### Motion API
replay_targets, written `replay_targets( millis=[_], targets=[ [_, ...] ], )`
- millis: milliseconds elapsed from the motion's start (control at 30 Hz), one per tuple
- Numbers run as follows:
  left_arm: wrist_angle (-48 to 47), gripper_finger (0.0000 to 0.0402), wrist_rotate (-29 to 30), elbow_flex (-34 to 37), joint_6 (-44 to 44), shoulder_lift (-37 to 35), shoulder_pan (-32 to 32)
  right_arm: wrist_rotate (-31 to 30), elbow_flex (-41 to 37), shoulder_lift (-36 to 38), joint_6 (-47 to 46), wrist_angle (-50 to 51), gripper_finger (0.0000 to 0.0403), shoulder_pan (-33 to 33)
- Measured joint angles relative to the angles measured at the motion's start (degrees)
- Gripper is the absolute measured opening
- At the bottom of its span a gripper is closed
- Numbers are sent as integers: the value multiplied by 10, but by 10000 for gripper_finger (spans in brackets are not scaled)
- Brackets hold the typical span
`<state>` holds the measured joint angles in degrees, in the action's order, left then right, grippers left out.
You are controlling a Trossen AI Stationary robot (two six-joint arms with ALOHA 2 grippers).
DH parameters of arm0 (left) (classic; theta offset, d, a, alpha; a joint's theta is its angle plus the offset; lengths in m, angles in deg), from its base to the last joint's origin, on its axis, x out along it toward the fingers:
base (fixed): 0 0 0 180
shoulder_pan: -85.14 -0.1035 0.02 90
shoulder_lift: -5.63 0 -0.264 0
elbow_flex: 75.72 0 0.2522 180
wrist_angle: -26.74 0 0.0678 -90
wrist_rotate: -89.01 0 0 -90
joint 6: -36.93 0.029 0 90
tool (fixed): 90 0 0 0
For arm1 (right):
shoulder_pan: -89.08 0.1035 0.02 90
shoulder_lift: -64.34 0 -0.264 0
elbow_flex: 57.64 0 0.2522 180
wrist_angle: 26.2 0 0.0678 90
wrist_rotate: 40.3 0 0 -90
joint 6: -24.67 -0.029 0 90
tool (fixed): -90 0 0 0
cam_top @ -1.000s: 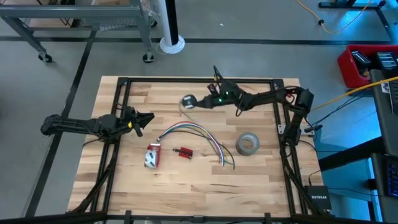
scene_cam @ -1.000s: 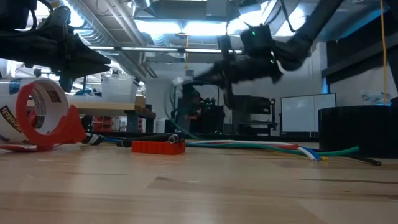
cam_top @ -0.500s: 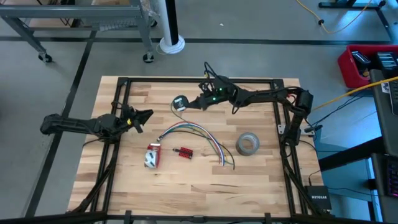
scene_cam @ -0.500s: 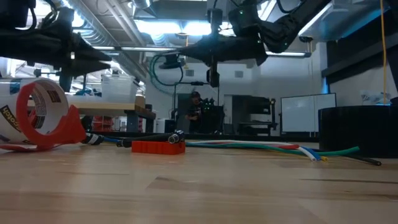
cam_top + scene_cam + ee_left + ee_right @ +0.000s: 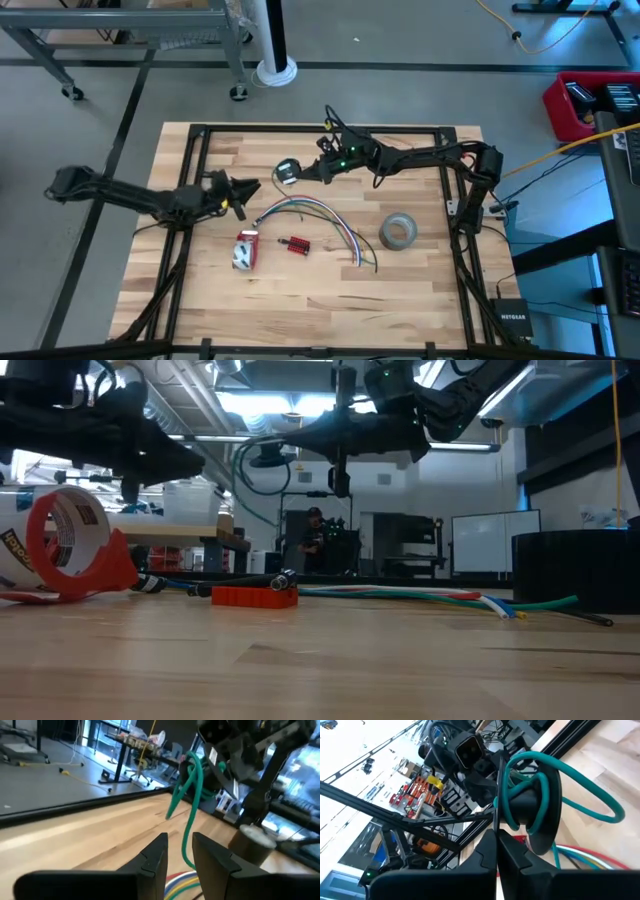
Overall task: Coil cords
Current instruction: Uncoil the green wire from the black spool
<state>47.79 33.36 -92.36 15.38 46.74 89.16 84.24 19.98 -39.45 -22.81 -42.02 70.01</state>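
The right hand (image 5: pixel 300 172) is hanging above the far middle of the bench (image 5: pixel 300 300), its fingers pinched shut on the rim of a black spool with the cords around it, held up in the air off the wood. In the right wrist view the cords (image 5: pixel 540 805) are looping around the black spool at the closed fingertips, one loop bulging out to the side. Compared with half a second ago, this hand is sitting in nearly the same spot; a second ago it was farther toward the right side, so most of its travel toward the left arm is already done.

The left hand (image 5: pixel 248 187) is reaching farther in over the bench than before, its arm stretching out more and the tips now pointing toward the spool, near it but apart. Its fingers (image 5: pixel 155 857) are standing a narrow way apart with nothing between them, and the cords (image 5: pixel 192 780) are dangling just ahead in the left wrist view.

On the bench, the spread of coloured wires (image 5: pixel 320 215), the small red block (image 5: pixel 296 244), the red tape dispenser (image 5: pixel 244 250) and the grey tape roll (image 5: pixel 398 232) are lying where they were in the earlier pictures.
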Motion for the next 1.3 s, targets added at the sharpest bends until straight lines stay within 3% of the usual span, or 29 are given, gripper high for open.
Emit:
replay_targets(
  millis=[300,500,733,967,1300],
  targets=[
    [8,82,4,-76,24,157,-14,0,0,0,0,4,1,0],
    [8,90,4,-115,35,215,-17,0,0,0,14,16,1,0],
    [6,93,12,-130,19,235,-49,0,0,0,15,18,1,0],
    [5,9,15,-131,14,227,-60,9,0,0,15,46,1,-1],
    [53,5,15,-150,59,226,-87,51,0,0,16,75,1,0]
  ],
)
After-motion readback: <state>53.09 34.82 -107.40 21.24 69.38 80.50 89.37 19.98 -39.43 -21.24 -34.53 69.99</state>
